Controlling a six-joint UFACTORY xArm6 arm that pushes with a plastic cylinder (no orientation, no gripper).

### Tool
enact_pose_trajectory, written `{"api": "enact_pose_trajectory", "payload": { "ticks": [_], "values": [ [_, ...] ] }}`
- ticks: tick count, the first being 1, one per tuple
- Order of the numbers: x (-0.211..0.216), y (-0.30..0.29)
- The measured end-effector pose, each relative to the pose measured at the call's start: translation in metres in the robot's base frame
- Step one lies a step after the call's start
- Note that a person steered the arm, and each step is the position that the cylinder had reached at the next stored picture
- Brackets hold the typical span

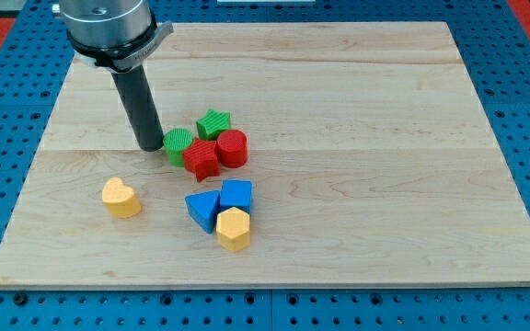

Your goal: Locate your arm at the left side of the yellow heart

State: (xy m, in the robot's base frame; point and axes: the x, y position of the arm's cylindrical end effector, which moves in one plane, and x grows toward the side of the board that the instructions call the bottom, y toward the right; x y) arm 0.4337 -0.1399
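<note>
The yellow heart (120,197) lies on the wooden board toward the view's lower left. My tip (149,147) rests on the board above and a little right of the heart, with a clear gap between them. The tip stands just left of the green cylinder (178,144), close to touching it.
A cluster sits right of the tip: a green star (214,123), a red star (201,159) and a red cylinder (233,148). Lower down lie a blue triangle (203,209), a blue block (236,195) and a yellow hexagon (233,229). The board (357,110) lies on a blue pegboard.
</note>
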Motion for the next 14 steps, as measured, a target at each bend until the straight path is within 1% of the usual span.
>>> {"api": "enact_pose_trajectory", "payload": {
  "ticks": [1,2,3,4,5,7,8,9,10,11,12,13,14],
  "values": [
    [0.002,0.042],
    [0.002,0.031],
    [-0.003,-0.048],
    [-0.067,-0.01],
    [-0.096,0.03],
    [-0.023,0.03],
    [-0.026,0.027],
    [-0.027,0.003],
    [0.006,-0.099],
    [0.035,-0.165],
    [0.087,-0.161],
    [0.096,-0.147],
    [0.096,-0.12]
  ]
}}
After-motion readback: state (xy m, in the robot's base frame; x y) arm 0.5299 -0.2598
